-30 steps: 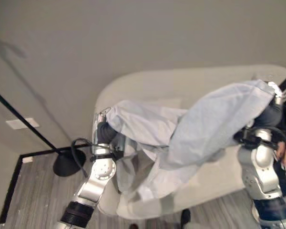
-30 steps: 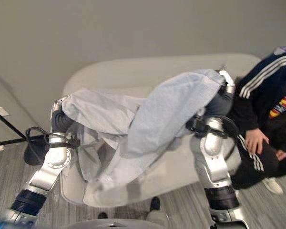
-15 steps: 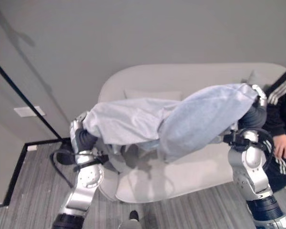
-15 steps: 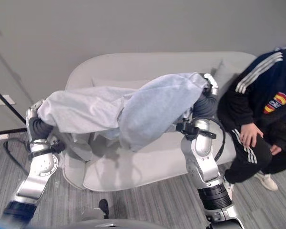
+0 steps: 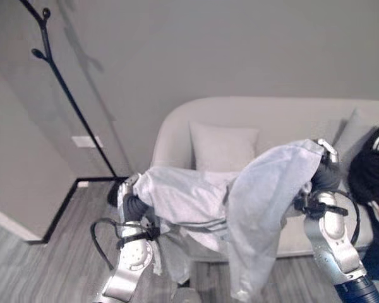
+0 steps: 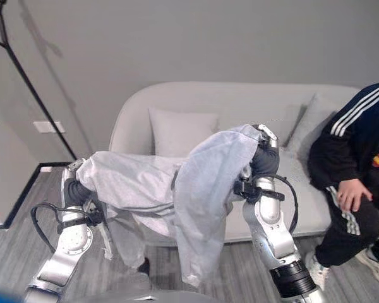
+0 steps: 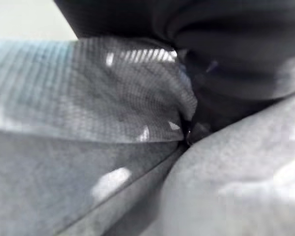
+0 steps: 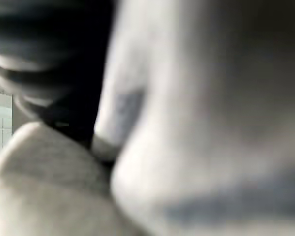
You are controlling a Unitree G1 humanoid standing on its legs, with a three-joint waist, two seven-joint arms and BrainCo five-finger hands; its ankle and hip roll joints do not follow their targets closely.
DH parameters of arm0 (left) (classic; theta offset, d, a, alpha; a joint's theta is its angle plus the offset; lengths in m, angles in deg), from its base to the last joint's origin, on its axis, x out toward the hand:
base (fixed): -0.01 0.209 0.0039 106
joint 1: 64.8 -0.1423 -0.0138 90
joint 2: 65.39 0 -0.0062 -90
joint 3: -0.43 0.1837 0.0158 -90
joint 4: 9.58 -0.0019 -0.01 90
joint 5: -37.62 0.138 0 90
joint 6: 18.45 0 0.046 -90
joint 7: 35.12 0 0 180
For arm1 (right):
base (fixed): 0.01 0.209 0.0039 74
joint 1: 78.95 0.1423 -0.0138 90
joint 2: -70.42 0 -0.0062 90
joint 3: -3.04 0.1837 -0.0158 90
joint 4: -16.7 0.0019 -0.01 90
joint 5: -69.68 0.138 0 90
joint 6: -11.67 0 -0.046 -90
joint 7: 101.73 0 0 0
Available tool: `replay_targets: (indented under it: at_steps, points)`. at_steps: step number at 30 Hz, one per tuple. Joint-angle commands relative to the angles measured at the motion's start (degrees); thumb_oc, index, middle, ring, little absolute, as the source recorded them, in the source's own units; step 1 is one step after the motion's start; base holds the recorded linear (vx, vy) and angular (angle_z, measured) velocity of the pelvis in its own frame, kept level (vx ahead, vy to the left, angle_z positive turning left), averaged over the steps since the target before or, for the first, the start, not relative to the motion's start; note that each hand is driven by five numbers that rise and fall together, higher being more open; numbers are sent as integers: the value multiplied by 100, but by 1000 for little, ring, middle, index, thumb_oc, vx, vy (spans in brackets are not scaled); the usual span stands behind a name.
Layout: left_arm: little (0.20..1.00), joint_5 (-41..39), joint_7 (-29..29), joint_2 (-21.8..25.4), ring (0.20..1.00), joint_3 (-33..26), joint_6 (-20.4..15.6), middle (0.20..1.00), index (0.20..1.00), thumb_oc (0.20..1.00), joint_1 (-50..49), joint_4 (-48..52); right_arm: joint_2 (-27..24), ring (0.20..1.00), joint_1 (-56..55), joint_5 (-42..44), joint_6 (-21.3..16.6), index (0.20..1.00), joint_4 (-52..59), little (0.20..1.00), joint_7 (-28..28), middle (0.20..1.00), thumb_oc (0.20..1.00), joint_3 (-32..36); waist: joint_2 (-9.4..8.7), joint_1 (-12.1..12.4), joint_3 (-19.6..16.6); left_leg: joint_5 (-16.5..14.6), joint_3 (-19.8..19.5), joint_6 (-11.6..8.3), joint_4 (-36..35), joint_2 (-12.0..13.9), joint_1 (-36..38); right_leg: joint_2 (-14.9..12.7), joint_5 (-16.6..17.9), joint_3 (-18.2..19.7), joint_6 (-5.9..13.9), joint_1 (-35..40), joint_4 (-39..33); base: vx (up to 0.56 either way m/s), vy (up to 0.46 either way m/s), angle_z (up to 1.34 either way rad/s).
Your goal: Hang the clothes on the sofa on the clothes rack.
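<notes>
A pale grey-blue garment (image 5: 240, 196) is held in both my hands and hangs in front of the sofa (image 5: 252, 113), its long fold dropping toward the floor. My left hand (image 5: 130, 189) grips the garment's left end, and my right hand (image 5: 326, 151) grips its right end, higher up. Both hands show at the cloth's ends, and cloth lies right against each wrist view (image 7: 113, 98). The clothes rack (image 5: 69, 95), a thin black pole with hooked branches, stands at the far left against the wall.
A person in a dark striped tracksuit (image 6: 360, 151) sits on the sofa's right end, close to my right arm. A pale cushion (image 5: 221, 145) leans on the sofa back. A wall corner and a black floor strip (image 5: 60, 218) lie left of the sofa.
The camera has moved back and up, bringing the rack's top and the cushion into view. The garment still hangs between my hands.
</notes>
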Motion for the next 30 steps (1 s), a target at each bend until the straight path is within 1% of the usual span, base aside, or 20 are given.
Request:
replay_targets:
  at_steps: [1,3,5,6,7,11,13,14,16,17,18,19,21,22,23,25,26,27,28,30]
  points:
    - [200,56,49,384,200,-28,-416,200,200,200,481,330,142,200,635,-21,-317,200,62,200,81,200,200,308,-529,-289,-60,-507,146,268,656,-21,70,-147,426,221,224,414,-1280,-111,84,15]
    - [200,8,148,372,200,88,-435,200,200,200,504,324,148,200,627,-5,-309,200,13,200,53,200,200,303,-478,-390,-148,-482,204,224,540,180,378,-201,510,144,265,356,-1376,-36,100,29]
    - [200,-204,364,275,200,276,-492,200,200,200,490,310,144,200,631,-87,-287,200,80,200,21,200,200,243,-311,-555,-241,-231,350,70,315,548,728,-314,589,-11,357,271,-1456,-19,190,50]
    - [200,-209,369,270,200,274,-493,200,200,200,486,308,138,200,625,-92,-283,200,85,200,17,200,200,239,-299,-561,-246,-213,346,62,285,556,739,-303,589,-17,354,273,-1458,-23,408,59]
    - [200,-339,510,247,200,465,-535,200,200,200,504,264,99,200,618,-301,-256,200,117,200,-37,200,200,198,-80,-687,-219,243,398,-193,110,919,896,-536,671,-145,494,184,-1431,-23,280,52]
    - [200,-339,531,247,200,604,-582,200,200,200,563,232,44,200,506,-369,-239,200,133,200,-83,200,200,256,127,-806,-174,660,251,-414,-89,1151,864,-769,760,-249,664,108,-1368,-9,315,28]
    - [200,-343,482,209,200,714,-616,200,200,200,656,168,32,200,452,-351,-264,200,98,200,-114,200,200,287,238,-861,-149,709,81,-510,-245,1223,798,-984,840,-234,811,29,-1328,33,475,40]
    - [200,-417,423,159,200,820,-664,200,200,200,741,139,25,200,405,-356,-259,200,77,200,-130,200,200,284,319,-884,-108,557,-141,-555,-338,1212,725,-1219,939,-145,960,-58,-1269,47,421,38]
    - [200,-458,371,119,200,899,-684,200,200,200,799,99,39,200,378,-378,-257,200,81,200,-142,200,200,294,325,-878,-76,450,-340,-556,-235,1156,622,-1350,1007,-90,1044,-63,-1238,68,387,23]
    - [200,-470,389,123,200,937,-701,200,200,200,832,94,36,200,339,-393,-248,200,88,200,-127,200,200,321,321,-910,-69,162,-410,-523,-132,1120,581,-1453,1037,-38,1096,-66,-1211,164,586,21]
    - [200,-477,501,120,200,1076,-722,200,200,200,862,-13,34,200,224,-466,-182,200,83,200,-77,200,200,382,260,-971,-74,-771,-274,-420,206,1004,468,-1720,1141,-47,1221,45,-1223,192,554,29]
    - [200,-494,553,132,200,1128,-725,200,200,200,859,-7,77,200,112,-520,-111,200,102,200,-60,200,200,400,197,-968,-75,-1153,-217,-340,436,884,432,-1871,1226,-25,1282,123,-1212,229,625,37]
    - [200,-507,613,244,200,1174,-727,200,200,200,856,-34,217,200,-128,-594,-32,200,121,200,-5,200,200,509,-57,-931,-53,-1678,-130,-96,991,435,261,-2356,1690,86,1426,114,-1049,137,411,9]
    - [200,-508,613,247,200,1175,-727,200,200,200,856,-33,221,200,-129,-595,-32,200,121,200,-5,200,200,510,-69,-927,-58,-1686,-125,-89,1004,421,252,-2372,1691,93,1432,103,-1044,97,417,-7]
    - [200,-368,656,469,200,1137,-682,200,200,200,912,15,381,200,-182,-608,33,200,-12,200,13,200,200,526,-202,-899,13,-1889,-69,113,1184,187,196,-2640,2159,162,1364,-91,-664,55,280,-8]
    - [200,-283,617,582,200,1094,-674,200,200,200,935,50,462,200,-187,-602,32,200,-46,200,16,200,200,518,-259,-888,49,-1980,0,245,1242,64,180,-2794,2353,233,1333,-264,-427,44,408,-5]
    - [200,-188,408,708,200,984,-633,200,200,200,956,17,561,200,-96,-713,49,200,-53,200,-73,200,200,444,-296,-849,221,-2148,178,466,1386,-71,283,-3070,2845,156,1342,-583,14,18,413,-9]
    - [200,-188,408,710,200,985,-633,200,200,200,962,16,562,200,-92,-714,49,200,-53,200,-74,200,200,447,-318,-852,216,-2126,183,479,1377,-103,271,-3098,2866,158,1345,-593,-1,22,444,-33]
    - [200,-149,325,710,200,936,-620,200,200,200,948,-33,591,200,-96,-713,6,200,-46,200,-68,200,200,417,-290,-848,266,-2190,290,561,1434,-95,323,-3076,2663,-6,1283,-619,128,59,297,-51]
    - [200,-95,378,762,200,893,-562,200,200,200,820,-29,634,200,-235,-609,-10,200,31,200,17,200,200,405,-338,-911,242,-2191,370,681,1211,-207,562,-2620,2128,179,1069,-780,376,112,343,-40]
